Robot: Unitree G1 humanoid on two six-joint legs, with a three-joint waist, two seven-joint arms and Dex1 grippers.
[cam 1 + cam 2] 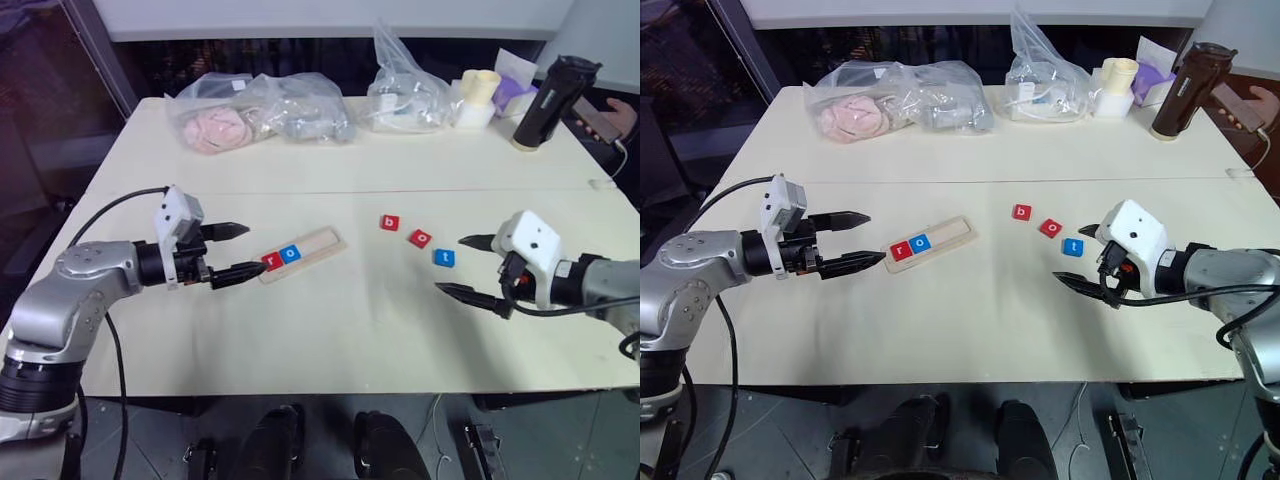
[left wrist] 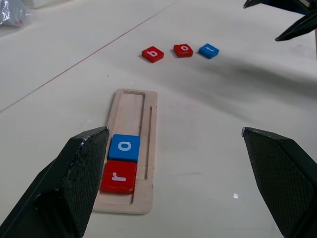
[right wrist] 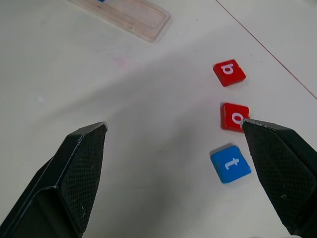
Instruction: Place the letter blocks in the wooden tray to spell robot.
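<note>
Left gripper [image 1: 236,252] low over near-left part of table [image 1: 330,330], black fingers spread wide, nothing between them, tips just beside near end of wooden tray [image 1: 303,254]. Right gripper [image 1: 467,266] on near-right side, fingers spread wide too, empty, hovering just short of blue t block [image 1: 444,258]. Tray lying at an angle near table centre, red r block [image 1: 271,261] seated at its near-left end, blue o block [image 1: 290,253] touching it in next slot, rest of recess bare wood. Right of tray and apart from it, three loose blocks flat on table in a slanted row: blue t nearest, red o block [image 1: 420,238] in middle, red b block [image 1: 389,222] farthest; small gaps between them, none touching. Faint seam line [image 1: 300,191] across table beyond blocks. Along far edge: clear plastic bag [image 1: 250,112] with something pink inside at left, second clear bag [image 1: 403,90] at centre, cream cup [image 1: 478,96] on a white base, purple item [image 1: 515,94], dark bottle [image 1: 555,100] upright at right. Person's hand [image 1: 618,118] holding a phone at far-right corner.
</note>
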